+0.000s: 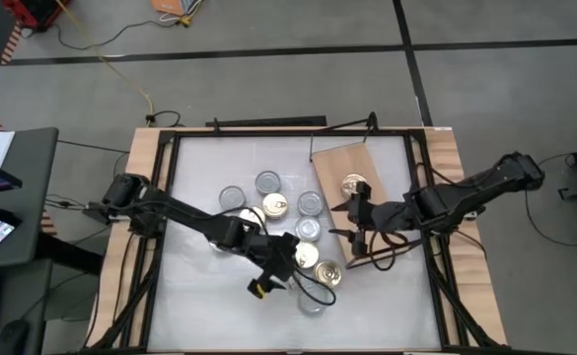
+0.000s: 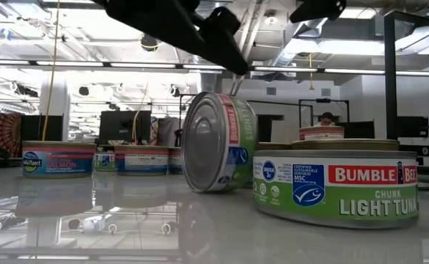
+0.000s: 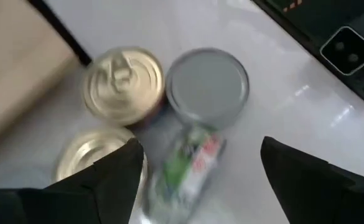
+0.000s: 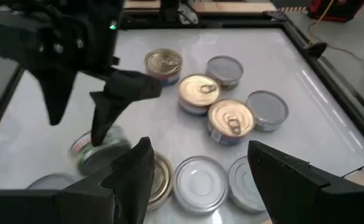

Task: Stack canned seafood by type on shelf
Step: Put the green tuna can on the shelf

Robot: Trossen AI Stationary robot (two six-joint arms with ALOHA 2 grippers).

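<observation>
With the left tool spread over a green-labelled tuna tin tipped on its side at lower centre, the tin should be righted before regrasping.

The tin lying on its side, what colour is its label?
Green and red on the tipped tin, clearest in the low view.

Tins crowd my table's centre, touching or just beside each other; no passage between. White tabletop free lower left of high view. Shelf upper right: one tin, rest bare.
</observation>
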